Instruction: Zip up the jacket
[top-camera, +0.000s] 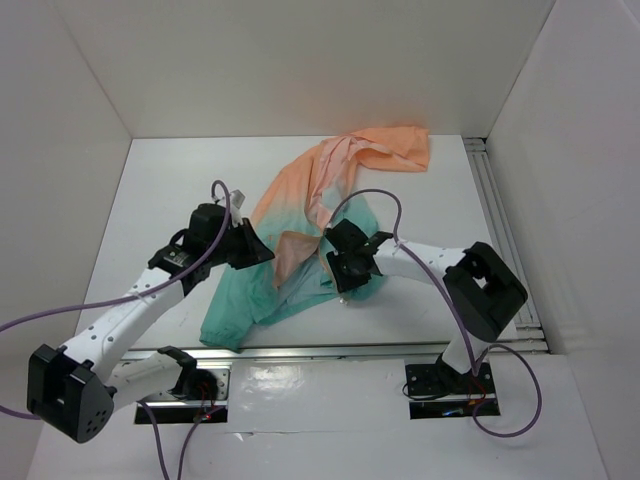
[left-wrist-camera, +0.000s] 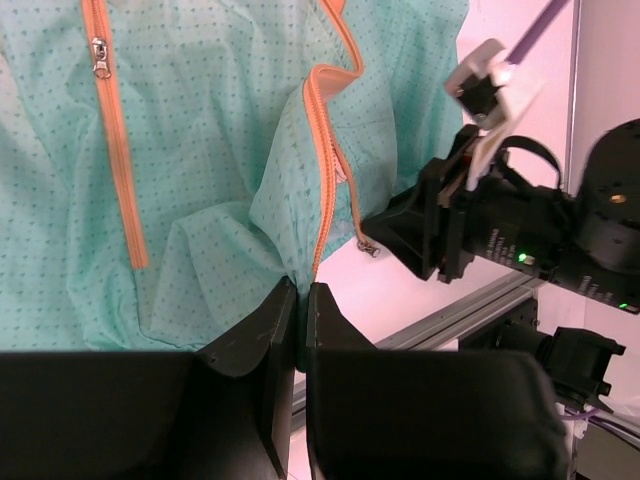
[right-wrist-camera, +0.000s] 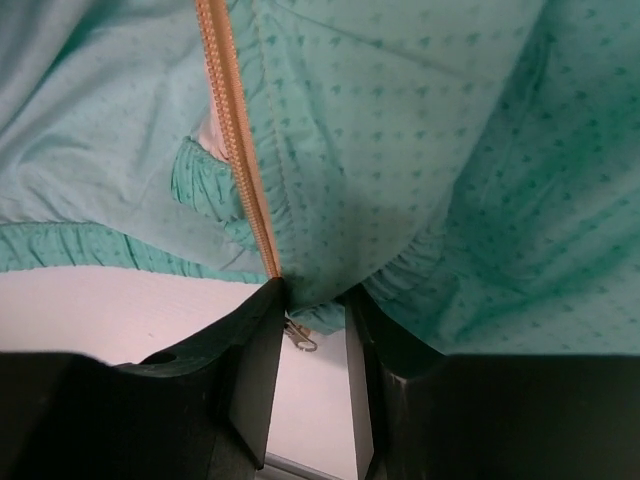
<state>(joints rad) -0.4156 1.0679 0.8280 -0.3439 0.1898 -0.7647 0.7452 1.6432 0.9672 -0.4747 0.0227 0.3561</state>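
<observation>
Top external: jacket (top-camera: 300, 215) lies crumpled mid-table (top-camera: 170, 200), peach end far, teal end near the arm bases. Left gripper (top-camera: 255, 245) sits at its left edge, right gripper (top-camera: 340, 265) at its right edge.

Left wrist: fingers (left-wrist-camera: 255, 340) nearly together, pinching the teal hem where the orange front zipper (left-wrist-camera: 325, 150) runs down into them. Pocket zip (left-wrist-camera: 120, 170) lies to the left.

Right wrist: fingers (right-wrist-camera: 250, 370) stand apart, gathered hem and zipper end between the tips. Cannot tell whether they pinch it. Small metal zip pull (right-wrist-camera: 300, 335) hangs in the gap.
</observation>
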